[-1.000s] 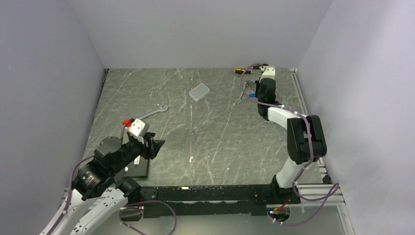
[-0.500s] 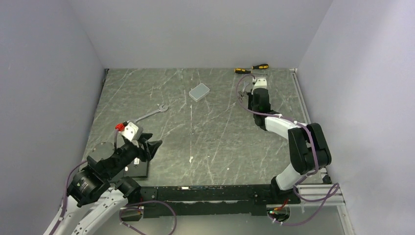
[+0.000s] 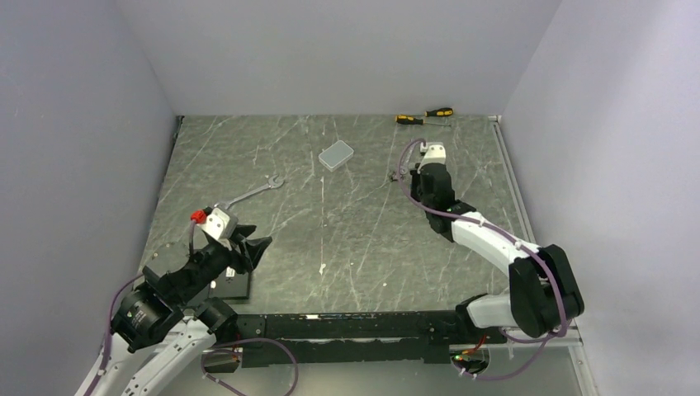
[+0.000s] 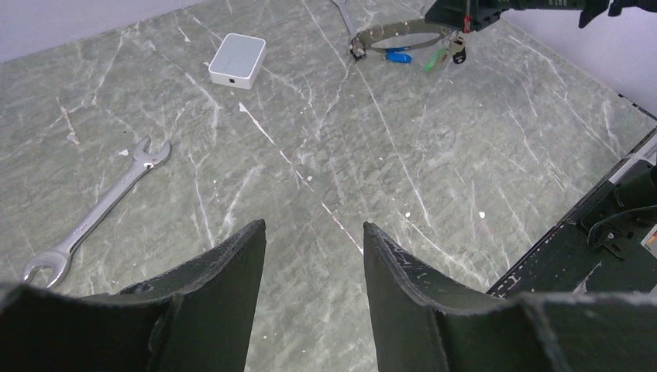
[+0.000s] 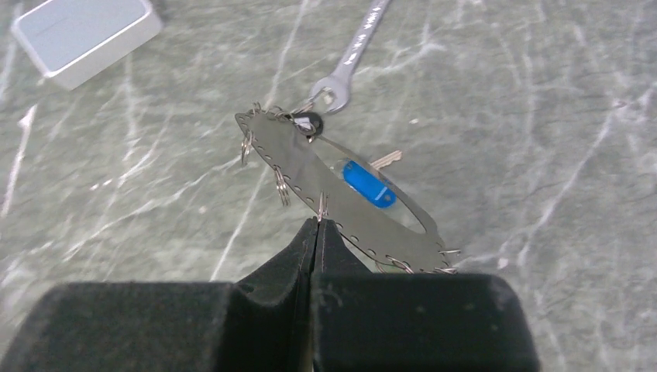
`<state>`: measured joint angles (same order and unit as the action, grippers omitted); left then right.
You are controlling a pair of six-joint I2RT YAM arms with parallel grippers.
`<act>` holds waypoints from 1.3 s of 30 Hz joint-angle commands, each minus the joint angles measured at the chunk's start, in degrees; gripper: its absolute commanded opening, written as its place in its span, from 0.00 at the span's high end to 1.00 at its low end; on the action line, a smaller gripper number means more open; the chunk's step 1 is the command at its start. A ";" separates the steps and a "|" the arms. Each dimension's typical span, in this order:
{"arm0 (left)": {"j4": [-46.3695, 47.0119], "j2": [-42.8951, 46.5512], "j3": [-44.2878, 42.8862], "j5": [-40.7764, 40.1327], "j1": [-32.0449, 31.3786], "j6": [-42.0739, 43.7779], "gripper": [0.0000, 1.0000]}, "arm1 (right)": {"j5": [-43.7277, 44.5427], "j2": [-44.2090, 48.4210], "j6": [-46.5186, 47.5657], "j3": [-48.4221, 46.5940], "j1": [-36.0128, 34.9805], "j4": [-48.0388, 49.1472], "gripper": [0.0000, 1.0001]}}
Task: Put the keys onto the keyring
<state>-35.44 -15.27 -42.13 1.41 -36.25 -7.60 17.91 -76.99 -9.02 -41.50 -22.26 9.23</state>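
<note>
**A:** Top external view, then: what do you see from where you stand?

**B:** A grey marbled table between pale walls. The left arm is folded low at the near-left corner. The right arm stretches toward the far right.

**A:** And lying about?

**B:** A silver open-end wrench lies left of the middle, well apart from everything else. A second wrench lies on the far right. A grey rounded box sits near the far middle, and two yellow-and-black screwdrivers lie along the far edge.

**A:** The hands?

**B:** The left hand hangs over the table, fingers about half apart, nothing between them. The right hand has its fingers pressed tight together, pinching the near rim of the keyring.

**A:** Where is that, exactly?

**B:** On the far right of the table, to the right of the box. It's a thin silvery oval loop, tilted, with its far end just beside the second wrench's ring end. Whether that end touches the table, I can't tell.

**A:** The keys?

**B:** All close by the loop. The blue key shows through its middle and a black key sits at its far end. From the left wrist, a green key hangs just under it near the right hand. Whether each is hooked on, I can't tell.
</note>
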 commanded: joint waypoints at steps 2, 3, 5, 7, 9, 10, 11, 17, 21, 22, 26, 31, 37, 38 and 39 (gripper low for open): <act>0.11 1.07 -0.76 -0.09 -0.07 0.13 0.46 | -0.41 4.46 -4.99 2.48 -4.68 -2.59 1.00; 0.11 1.11 -0.73 -0.09 -0.05 0.13 0.46 | -0.28 4.95 -5.91 2.62 -5.47 -3.64 1.00; 0.11 1.20 -0.67 -0.12 -0.12 0.04 0.47 | 0.40 5.96 -7.95 2.76 -7.20 -6.04 1.00; 0.13 1.06 -0.67 0.06 -0.08 0.12 0.47 | 0.26 7.01 -10.49 2.55 -8.82 -8.53 1.00; 0.03 0.82 -0.74 0.13 -0.10 0.05 0.47 | 0.10 8.55 -13.06 1.70 -11.24 -12.01 1.00; -0.05 0.77 -0.76 0.17 -0.08 0.04 0.48 | 0.16 9.66 -14.54 1.30 -12.50 -13.66 1.00; -0.13 0.69 -0.76 0.09 -0.05 0.04 0.48 | 0.38 11.00 -16.04 0.91 -13.99 -15.02 1.00; 0.21 0.74 -0.53 0.21 -0.10 0.10 0.49 | 3.08 16.69 -20.60 -1.43 -21.74 -18.63 1.00; 2.03 -1.55 -0.07 0.90 -0.04 0.32 0.50 | 9.11 16.16 -11.46 -1.86 -21.76 -11.14 1.00; 2.66 -2.64 0.05 1.11 -0.05 0.10 0.50 | 10.33 15.58 -8.76 -2.77 -21.35 -8.97 1.00; 5.59 -8.87 -0.04 3.00 -0.07 -1.54 0.53 | 8.97 12.11 -2.21 -9.18 -15.76 -5.34 1.00; 18.20 -18.78 3.10 5.98 -0.12 -4.89 0.53 | 3.30 9.15 1.52 -15.85 -5.80 -3.08 1.00; 35.59 -42.99 -0.78 6.39 -0.28 -9.97 0.44 | 4.53 7.59 6.72 -21.55 2.45 -2.66 1.00; 37.10 -47.19 -3.05 5.54 -0.50 -10.93 0.43 | 5.10 7.75 7.26 -21.87 3.66 -2.48 1.00; 37.71 -51.67 -5.39 4.47 -0.75 -12.08 0.41 | 5.19 8.00 7.69 -22.09 5.06 -2.40 1.00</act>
<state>-9.80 -55.11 -40.84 6.59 -36.34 -14.55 22.06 -69.82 -5.76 -60.16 -20.75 2.24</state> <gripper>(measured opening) 0.569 0.010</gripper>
